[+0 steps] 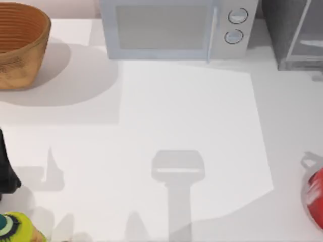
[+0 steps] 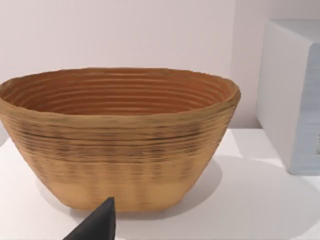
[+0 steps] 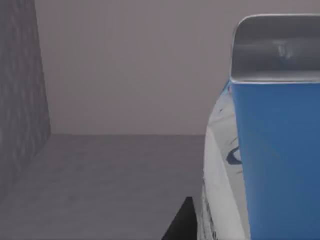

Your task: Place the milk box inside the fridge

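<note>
The milk box (image 3: pixel 280 160), a blue carton with a pale top, looms very close in the right wrist view. It is upright, with grey fridge (image 3: pixel 20 100) walls and floor around it. My right gripper (image 3: pixel 200 222) is shut on it, one dark fingertip (image 3: pixel 183 216) lying against its pale side; the other finger is hidden. From above, the fridge (image 1: pixel 295 35) is the dark grey cabinet at the back right corner. My left arm (image 1: pixel 6 171) stays parked at the table's left edge, and a dark piece of my left gripper (image 2: pixel 97 225) points toward the basket.
A woven basket (image 1: pixel 20 45) (image 2: pixel 120 135) stands at the back left. The pale microwave (image 1: pixel 171 27) (image 2: pixel 295 95) with two round knobs stands at the back middle. A red object (image 1: pixel 315 194) lies at the right edge, a green-yellow one (image 1: pixel 17 227) at the front left corner.
</note>
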{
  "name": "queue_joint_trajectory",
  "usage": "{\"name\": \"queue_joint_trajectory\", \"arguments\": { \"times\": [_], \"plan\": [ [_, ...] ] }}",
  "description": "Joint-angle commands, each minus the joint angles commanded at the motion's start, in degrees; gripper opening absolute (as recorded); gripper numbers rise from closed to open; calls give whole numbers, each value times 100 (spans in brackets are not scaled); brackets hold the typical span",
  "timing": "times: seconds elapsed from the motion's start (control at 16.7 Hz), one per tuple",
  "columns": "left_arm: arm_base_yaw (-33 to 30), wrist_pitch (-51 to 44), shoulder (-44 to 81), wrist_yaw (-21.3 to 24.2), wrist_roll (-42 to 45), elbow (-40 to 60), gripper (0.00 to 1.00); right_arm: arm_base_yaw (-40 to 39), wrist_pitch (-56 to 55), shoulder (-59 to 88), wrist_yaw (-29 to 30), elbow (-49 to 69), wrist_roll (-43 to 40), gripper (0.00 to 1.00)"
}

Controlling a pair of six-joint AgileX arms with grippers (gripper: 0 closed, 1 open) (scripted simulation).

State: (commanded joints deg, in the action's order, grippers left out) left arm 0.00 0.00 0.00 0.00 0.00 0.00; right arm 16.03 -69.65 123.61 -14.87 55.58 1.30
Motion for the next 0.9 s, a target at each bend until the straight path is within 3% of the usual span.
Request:
{"name": "queue_joint_trajectory", "arguments": {
  "times": [0.42, 0.9],
  "plan": [
    [0, 0, 0, 0, 0, 0, 100, -69, 111, 94, -1, 186, -10, 0],
    [0, 0, 0, 0, 0, 0, 100, -263, 1420, 1094, 214, 2479, -16, 0]
  ]
}}
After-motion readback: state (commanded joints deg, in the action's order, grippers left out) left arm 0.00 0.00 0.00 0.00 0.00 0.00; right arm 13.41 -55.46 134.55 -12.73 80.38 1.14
